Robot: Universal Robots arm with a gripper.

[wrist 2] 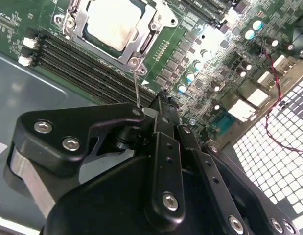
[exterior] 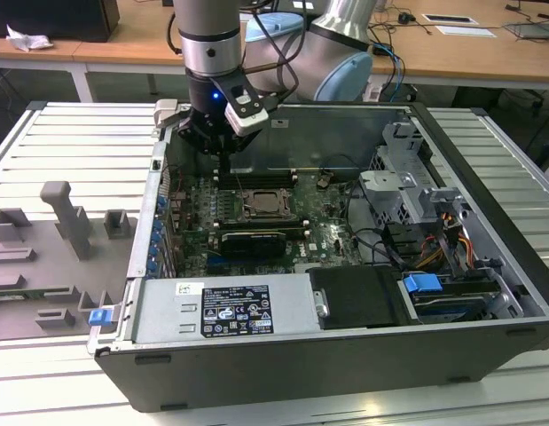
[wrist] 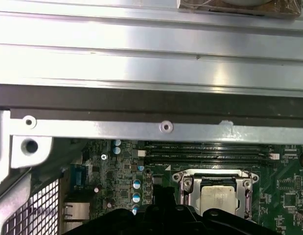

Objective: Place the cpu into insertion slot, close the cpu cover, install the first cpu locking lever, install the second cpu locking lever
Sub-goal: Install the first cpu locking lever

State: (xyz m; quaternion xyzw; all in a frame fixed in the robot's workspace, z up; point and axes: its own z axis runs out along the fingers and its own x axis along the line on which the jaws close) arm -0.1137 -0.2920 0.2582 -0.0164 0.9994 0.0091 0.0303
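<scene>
The cpu (wrist 2: 114,27) lies in its socket on the green motherboard, pale top up, also seen in the first wrist view (wrist: 217,198). The cpu cover (wrist 2: 141,46), a silver frame, lies flat around it. A thin wire locking lever (wrist 2: 136,83) rises from the socket's corner up to my gripper. My gripper (wrist 2: 162,98) hangs just above the board beside the socket, black fingers pressed together. The lever's upper end meets the gripper's side; whether they touch is unclear. In the exterior view my gripper (exterior: 223,164) points down behind the socket (exterior: 263,206).
The open computer case (exterior: 487,177) walls in the board. Memory slots (wrist 2: 82,63) run beside the socket. A graphics card (exterior: 252,240), a power supply (exterior: 230,311) and a drive cage (exterior: 407,177) with cables stand around. Grey fixtures (exterior: 70,222) sit outside, on the exterior view's left.
</scene>
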